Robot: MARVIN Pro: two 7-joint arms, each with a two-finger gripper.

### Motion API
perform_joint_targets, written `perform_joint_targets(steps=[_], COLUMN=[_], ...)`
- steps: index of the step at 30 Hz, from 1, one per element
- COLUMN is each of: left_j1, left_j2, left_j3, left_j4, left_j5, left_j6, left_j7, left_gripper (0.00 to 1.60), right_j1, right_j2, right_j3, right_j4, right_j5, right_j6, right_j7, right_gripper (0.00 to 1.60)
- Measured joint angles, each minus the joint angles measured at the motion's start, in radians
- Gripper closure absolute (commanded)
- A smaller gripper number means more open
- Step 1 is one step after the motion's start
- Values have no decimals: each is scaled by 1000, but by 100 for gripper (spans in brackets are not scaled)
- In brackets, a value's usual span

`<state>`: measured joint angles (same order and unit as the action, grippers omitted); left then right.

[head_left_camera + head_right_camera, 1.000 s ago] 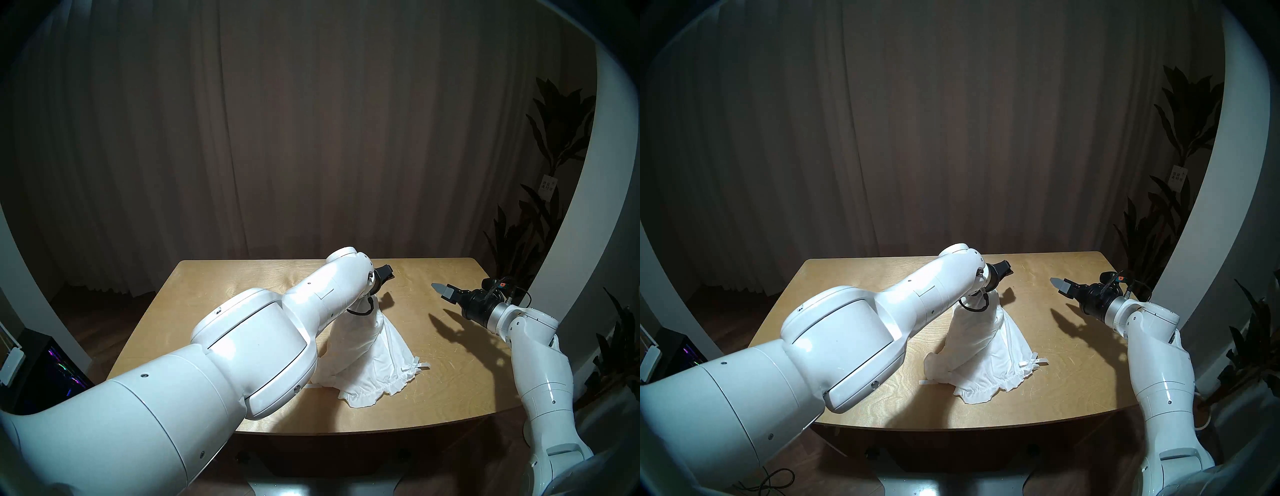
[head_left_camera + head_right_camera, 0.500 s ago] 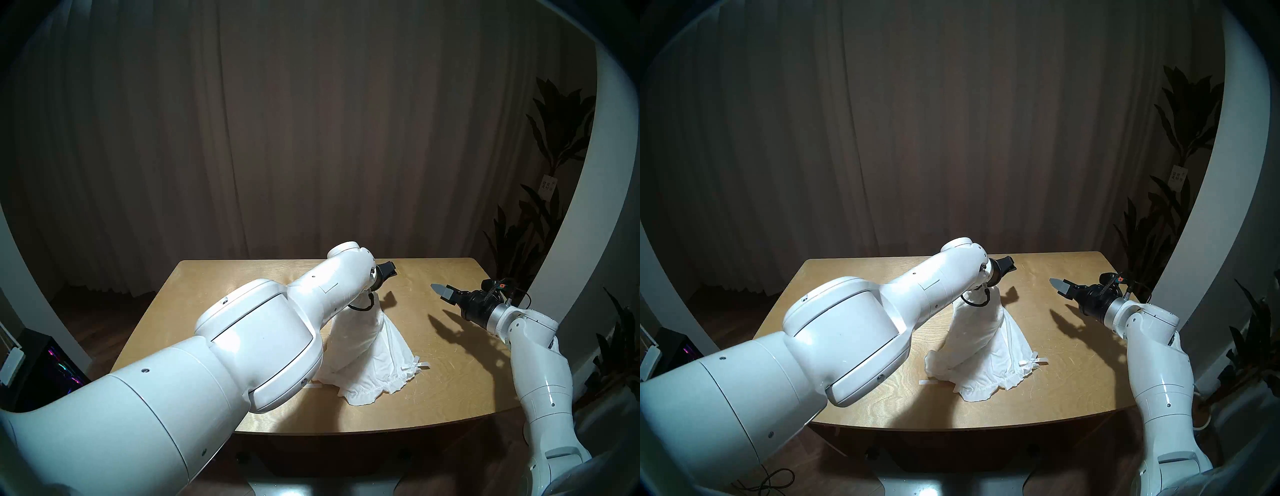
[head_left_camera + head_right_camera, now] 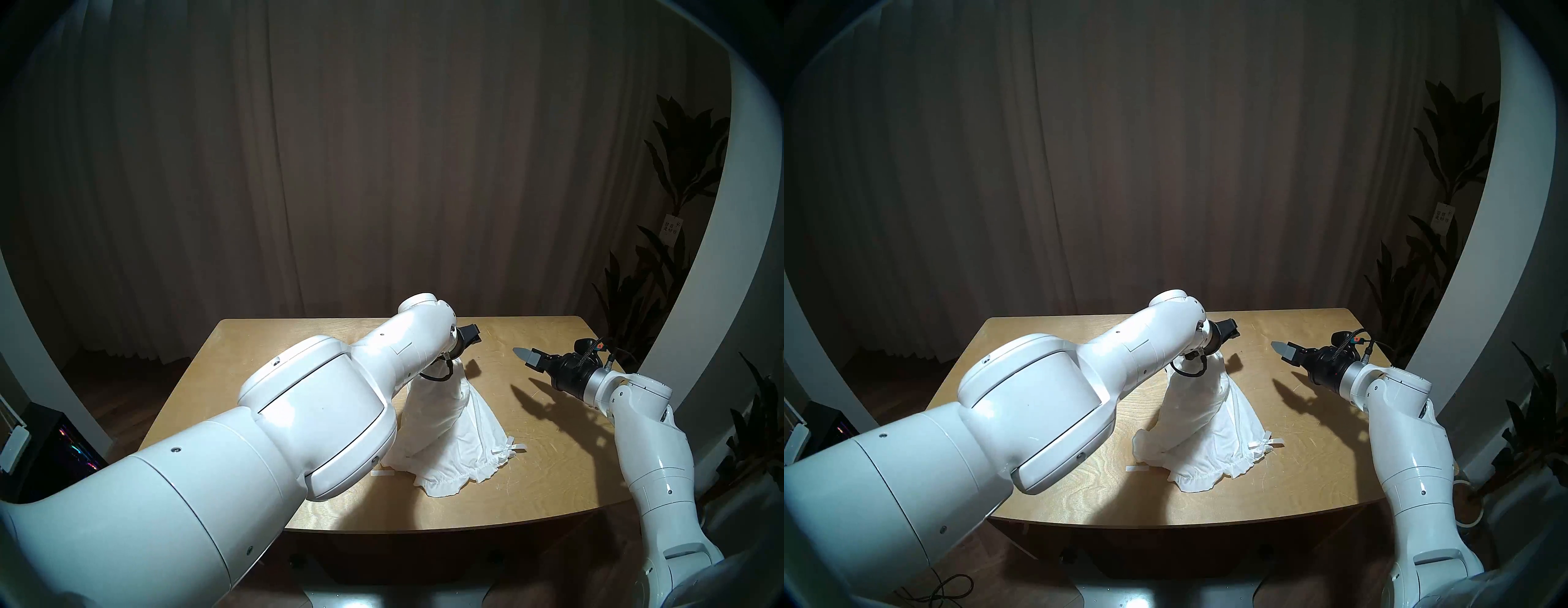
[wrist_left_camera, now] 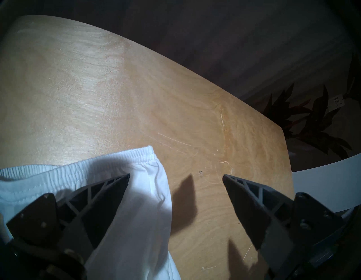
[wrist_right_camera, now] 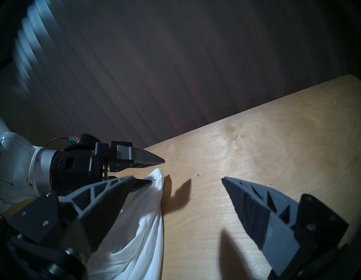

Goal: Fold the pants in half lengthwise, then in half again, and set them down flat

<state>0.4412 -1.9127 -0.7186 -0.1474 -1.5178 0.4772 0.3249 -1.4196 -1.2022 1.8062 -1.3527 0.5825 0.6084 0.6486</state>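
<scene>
The white pants (image 3: 454, 441) (image 3: 1208, 437) lie folded on the wooden table (image 3: 297, 339), narrow elastic waistband at the far end, ruffled hems and a ribbon tie (image 3: 515, 448) toward me. My left gripper (image 3: 470, 334) (image 3: 1229, 329) (image 4: 175, 176) hovers open over the waistband corner. One of its fingers (image 4: 101, 203) is above the fabric (image 4: 148, 195), the other over bare wood, and nothing is pinched. My right gripper (image 3: 526, 358) (image 3: 1284, 352) (image 5: 177, 179) is open, to the right of the waistband, pointing at the left gripper (image 5: 157, 172) and holding nothing.
A small white tape strip (image 3: 382, 472) (image 3: 1136, 468) lies on the table left of the hems. Dark curtains hang behind the table. A plant (image 3: 679, 254) stands at the back right, and a dark box (image 3: 55, 450) sits on the floor at the left.
My right arm has moved left, bringing its open gripper closer to the waistband. The left arm shifted only slightly. The pants have not moved.
</scene>
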Motion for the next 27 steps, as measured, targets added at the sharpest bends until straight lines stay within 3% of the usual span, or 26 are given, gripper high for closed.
perform_joint_targets(steps=[12, 27], left_j1=[-26, -46], left_j2=[21, 119], left_j3=[-32, -63], left_j4=[0, 44], left_j5=[-34, -64], left_j6=[87, 134], left_j7=[82, 138], left_gripper=[0, 0], right_j1=[29, 58], right_j2=[8, 7], right_j3=[-40, -97], right_j4=[-27, -28], right_j5=[-5, -13], right_j6=[8, 18], right_j7=[4, 2], right_gripper=[0, 0])
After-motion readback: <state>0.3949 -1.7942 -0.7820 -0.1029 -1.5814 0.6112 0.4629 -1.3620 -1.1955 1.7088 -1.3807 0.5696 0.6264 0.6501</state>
